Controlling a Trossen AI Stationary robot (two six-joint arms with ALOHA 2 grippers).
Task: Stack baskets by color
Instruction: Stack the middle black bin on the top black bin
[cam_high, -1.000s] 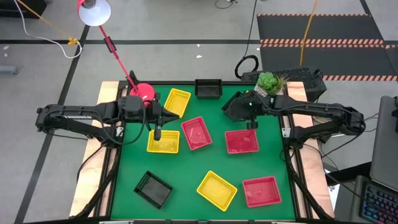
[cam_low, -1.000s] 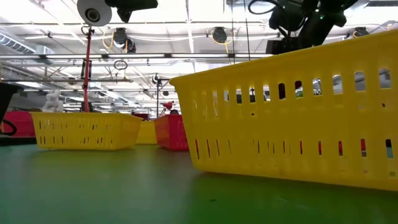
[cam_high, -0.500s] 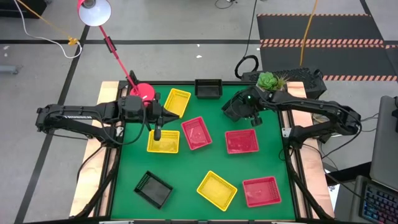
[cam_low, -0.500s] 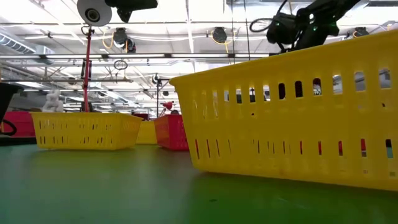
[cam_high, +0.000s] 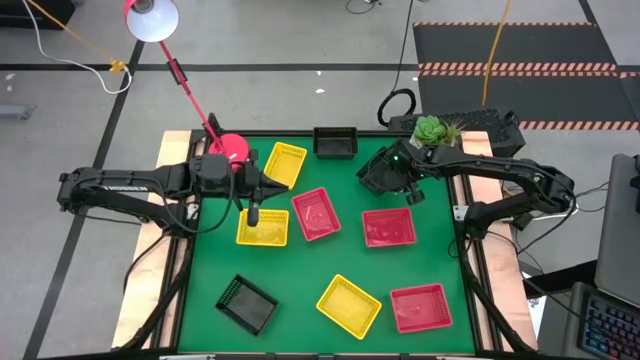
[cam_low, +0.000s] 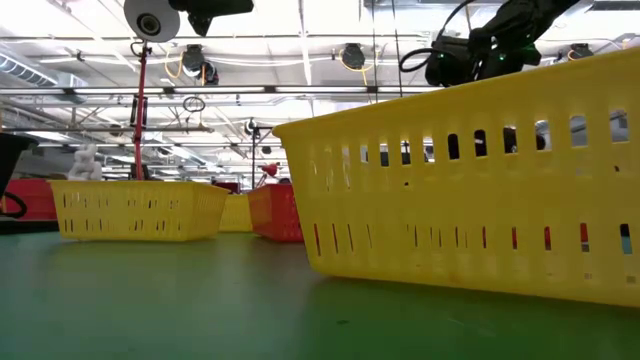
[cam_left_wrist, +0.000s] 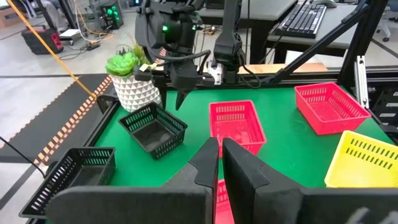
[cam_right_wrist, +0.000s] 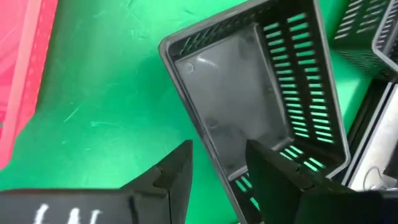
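My right gripper (cam_high: 408, 190) hovers open at the far right of the green table, pointing steeply down over a black basket (cam_left_wrist: 152, 127). In the right wrist view its fingers stand on either side of that basket's long wall (cam_right_wrist: 205, 134), above it. My left gripper (cam_high: 255, 212) waits shut and empty at the left, over a yellow basket (cam_high: 262, 227) and next to a red basket (cam_high: 316, 213). Resting flat on the table are a yellow basket (cam_high: 284, 163), a red basket (cam_high: 388, 227), a yellow basket (cam_high: 348, 305), a red basket (cam_high: 420, 307) and a black basket (cam_high: 246, 304). Another black basket (cam_high: 335, 140) sits at the far edge.
A white pot with a green plant (cam_high: 432, 132) stands on the far right corner, close behind my right arm. A red lamp's base (cam_high: 232, 148) sits at the far left, its stem slanting up and away. There is bare green mat (cam_high: 300, 265) in the table's middle.
My right gripper has sunk a little and shifted slightly toward the table's right, rolling about its wrist above the black basket. The baskets lie where they were.
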